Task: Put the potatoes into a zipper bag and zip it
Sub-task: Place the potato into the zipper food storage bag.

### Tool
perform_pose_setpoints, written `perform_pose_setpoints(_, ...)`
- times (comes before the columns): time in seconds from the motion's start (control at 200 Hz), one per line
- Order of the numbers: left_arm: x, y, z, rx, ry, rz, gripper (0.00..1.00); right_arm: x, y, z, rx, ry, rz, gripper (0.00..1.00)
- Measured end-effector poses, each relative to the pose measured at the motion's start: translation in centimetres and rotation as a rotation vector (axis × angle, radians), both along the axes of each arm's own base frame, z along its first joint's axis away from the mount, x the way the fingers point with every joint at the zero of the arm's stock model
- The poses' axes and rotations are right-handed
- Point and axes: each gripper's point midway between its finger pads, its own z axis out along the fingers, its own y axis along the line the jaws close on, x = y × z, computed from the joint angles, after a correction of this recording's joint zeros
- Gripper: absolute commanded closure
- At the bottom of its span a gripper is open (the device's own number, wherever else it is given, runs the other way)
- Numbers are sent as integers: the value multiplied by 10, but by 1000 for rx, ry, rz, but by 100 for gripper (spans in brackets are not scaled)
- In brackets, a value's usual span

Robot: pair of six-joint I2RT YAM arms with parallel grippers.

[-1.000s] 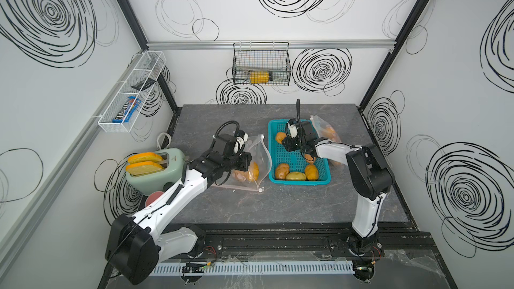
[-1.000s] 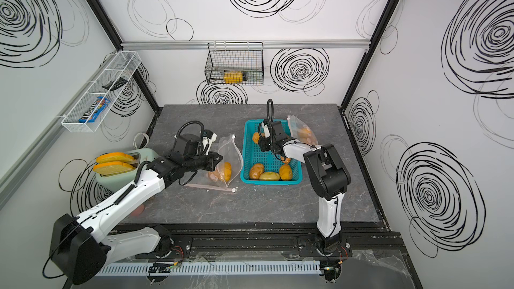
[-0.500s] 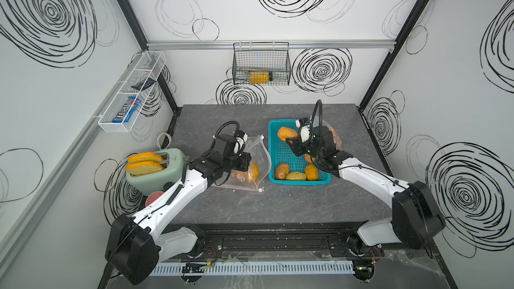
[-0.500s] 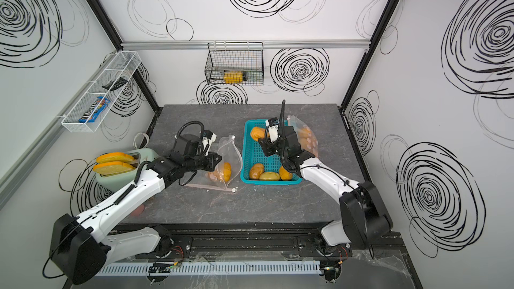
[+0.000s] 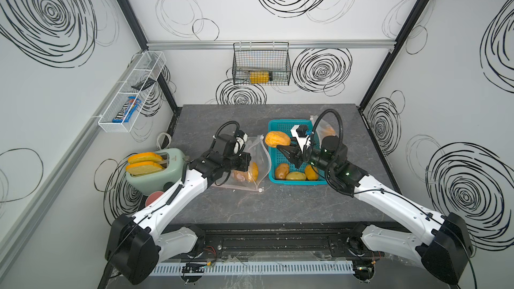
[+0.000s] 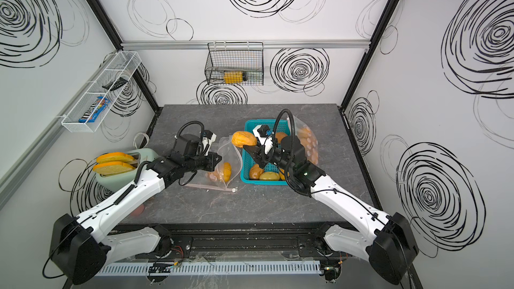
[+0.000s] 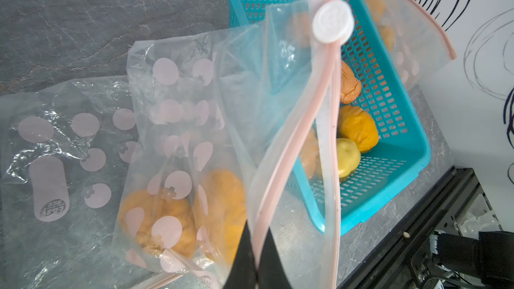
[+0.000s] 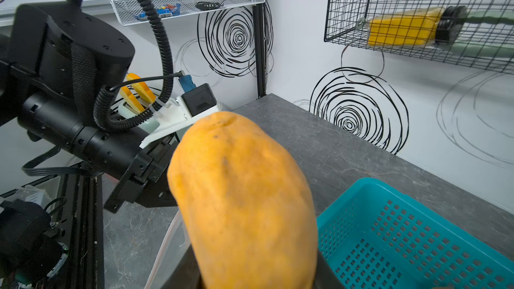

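There: right gripper (image 5: pixel 282 147) clamps a potato (image 5: pixel 277 139) above the basket (image 5: pixel 281 127) rim; left gripper (image 7: pixel 256 248) pinches the zipper bag (image 7: pixel 194 93) beside it.

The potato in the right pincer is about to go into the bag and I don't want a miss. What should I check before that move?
1. Grip: right pincer closed on the potato: ok.
2. Left pincer pinches the zipper bag rim, holding it up: ok.
3. Bag mouth open: ok.
4. Potato over the mouth: not ok, it hangs by the basket rim, beside the bag.
5. Room above the two potatoes inside: ok.
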Motion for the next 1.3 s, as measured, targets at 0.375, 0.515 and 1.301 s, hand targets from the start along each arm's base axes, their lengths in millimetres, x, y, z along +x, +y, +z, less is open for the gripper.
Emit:
perform_pose_setpoints(0.375, 0, 0, 0, -1, 0, -1, 100, -20, 20, -12, -50, -13, 106, 64)
perform_pose_setpoints(0.515, 0, 0, 0, 0, 0, 0, 100, -25, 27, -21, -79, -11, 141, 64)
perform_pose_setpoints(1.301, -1, 3, 11, -15, -32, 6, 100, 6, 56, -114, -362, 167, 121, 64)
